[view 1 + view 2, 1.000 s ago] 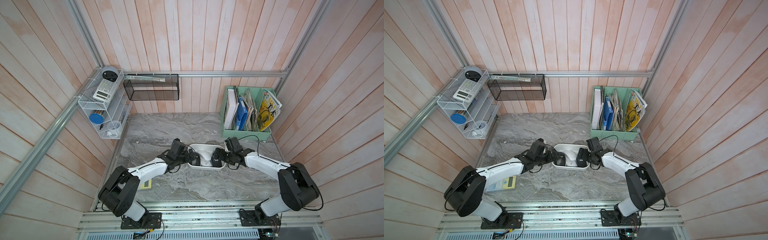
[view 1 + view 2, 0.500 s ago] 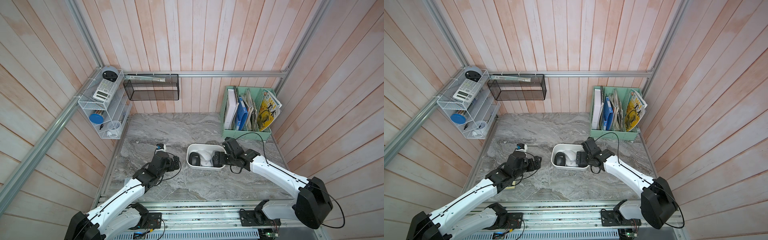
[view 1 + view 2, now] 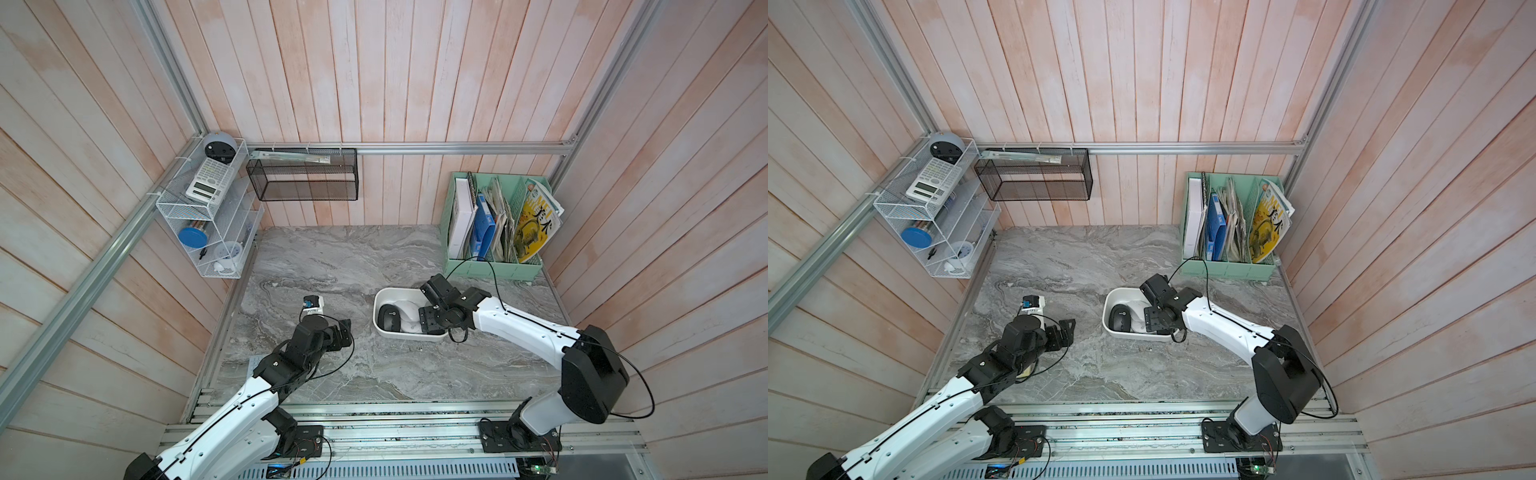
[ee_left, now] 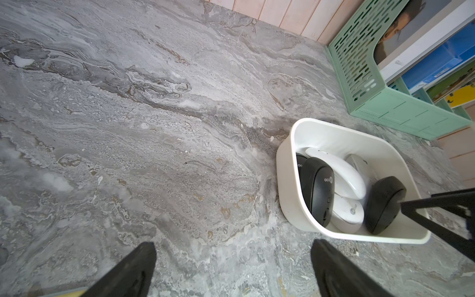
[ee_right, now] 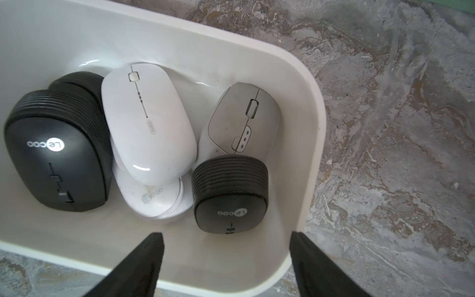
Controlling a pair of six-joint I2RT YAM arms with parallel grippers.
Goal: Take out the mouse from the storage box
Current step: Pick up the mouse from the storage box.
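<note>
- Plainly, the likeliest target is the near black mouse (image 5: 230,195), which lies tilted at the 3 o'clock end of the storage box (image 5: 308,154) as seen in both top views. It is close to the wall there.
- Its far end overlaps the grey mouse (image 5: 241,120); I cannot tell whether it rests on it or only leans against it.
- At its 9 o'clock side a white mouse (image 5: 147,123) is piled on another white one, and the far black mouse (image 5: 56,154) fills the 9 o'clock end.
- As a judgement, the mouse is light, with a stiff hard plastic shell. The smooth domed top would slip, while the ribbed flanks offer grip.
- The best hold looks to be across its width, one finger on each ribbed side and low enough not to ride up the dome.
- Because it sits propped, a push from one side could tip it or jostle its neighbours.
- Directly over that end, the right gripper (image 5: 226,235) has its jaws spread and pinches nothing. One finger is inside the box and the other is near the rim, so the wall may get in the way.
- Further out, at 9 o'clock from the box, the left gripper (image 4: 234,243) is spread wide and empty over the bare table (image 3: 332,257).
- A mint-green file holder (image 3: 490,266) stands at 1 o'clock from the box.
</note>
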